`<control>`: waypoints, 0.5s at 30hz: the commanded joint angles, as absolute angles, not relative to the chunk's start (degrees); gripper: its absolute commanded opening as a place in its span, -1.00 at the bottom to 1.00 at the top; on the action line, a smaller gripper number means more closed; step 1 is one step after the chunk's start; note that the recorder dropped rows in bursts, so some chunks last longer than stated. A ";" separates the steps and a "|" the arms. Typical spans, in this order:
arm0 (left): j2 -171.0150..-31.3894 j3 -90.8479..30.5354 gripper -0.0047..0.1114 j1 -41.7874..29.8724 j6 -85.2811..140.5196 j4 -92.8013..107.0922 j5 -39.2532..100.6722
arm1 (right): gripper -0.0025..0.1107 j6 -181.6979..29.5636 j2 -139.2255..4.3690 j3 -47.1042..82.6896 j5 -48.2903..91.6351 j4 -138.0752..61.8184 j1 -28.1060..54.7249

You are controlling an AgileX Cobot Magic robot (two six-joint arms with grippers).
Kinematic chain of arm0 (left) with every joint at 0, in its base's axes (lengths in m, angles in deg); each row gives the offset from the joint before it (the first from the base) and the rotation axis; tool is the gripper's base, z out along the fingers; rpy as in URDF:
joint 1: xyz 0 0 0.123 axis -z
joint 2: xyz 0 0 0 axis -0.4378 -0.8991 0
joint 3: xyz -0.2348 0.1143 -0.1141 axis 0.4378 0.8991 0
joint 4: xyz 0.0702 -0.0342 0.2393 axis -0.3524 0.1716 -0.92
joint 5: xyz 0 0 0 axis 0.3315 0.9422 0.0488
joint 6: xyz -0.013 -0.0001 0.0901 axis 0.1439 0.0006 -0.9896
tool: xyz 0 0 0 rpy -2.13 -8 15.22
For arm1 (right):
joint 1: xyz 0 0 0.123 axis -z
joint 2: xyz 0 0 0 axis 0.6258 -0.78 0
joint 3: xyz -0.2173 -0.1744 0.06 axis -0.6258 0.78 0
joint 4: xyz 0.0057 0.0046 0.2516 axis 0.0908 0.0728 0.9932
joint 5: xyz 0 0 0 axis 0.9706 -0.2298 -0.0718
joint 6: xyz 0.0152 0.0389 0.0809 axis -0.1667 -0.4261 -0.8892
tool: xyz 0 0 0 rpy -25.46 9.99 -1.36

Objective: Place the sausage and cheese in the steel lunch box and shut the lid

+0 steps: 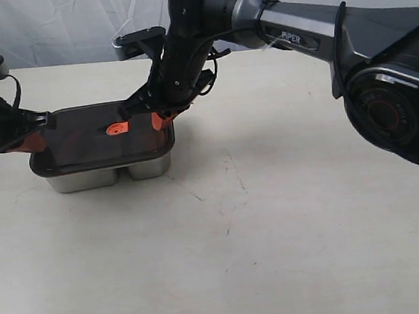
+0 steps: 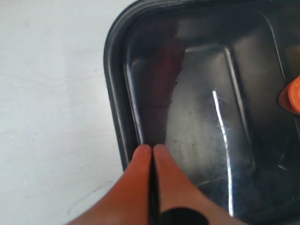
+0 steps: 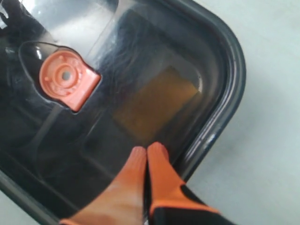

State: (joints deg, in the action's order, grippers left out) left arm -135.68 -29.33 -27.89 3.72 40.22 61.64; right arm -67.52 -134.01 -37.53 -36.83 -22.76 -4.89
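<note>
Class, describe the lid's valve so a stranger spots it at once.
A steel box sits on the pale table under a dark lid. The valve lies at the lid's centre. It is round and orange, unlike the long orange fingers nearby.

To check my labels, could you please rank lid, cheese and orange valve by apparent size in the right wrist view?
1. lid
2. cheese, dim beneath it
3. orange valve, only slightly smaller

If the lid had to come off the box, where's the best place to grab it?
Probably its rim at a short end, from the side: the lid lies flat and its edge juts past the steel lunch box wall, giving a lip to pinch.
</note>
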 commanded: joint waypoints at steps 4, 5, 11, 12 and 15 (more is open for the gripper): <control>-139.36 -28.39 -0.92 -28.09 3.94 38.94 62.51 | -0.97 -67.26 -138.97 -35.93 -43.21 -22.13 -5.24; -139.59 -28.39 -0.92 -28.09 3.94 38.94 62.51 | -0.97 -67.26 -139.09 -35.93 -43.21 -22.13 -5.24; -140.85 -28.39 -0.92 -28.09 3.94 39.07 62.30 | -0.97 -67.26 -139.19 -35.93 -43.41 -22.13 -5.24; -140.87 -28.39 -0.92 -28.09 3.94 39.16 62.32 | -0.97 -67.26 -139.19 -35.93 -43.42 -22.37 -5.24; -140.61 -28.49 -0.92 -28.09 3.94 39.41 61.61 | -0.97 -67.26 -138.64 -35.93 -42.46 -22.63 -5.24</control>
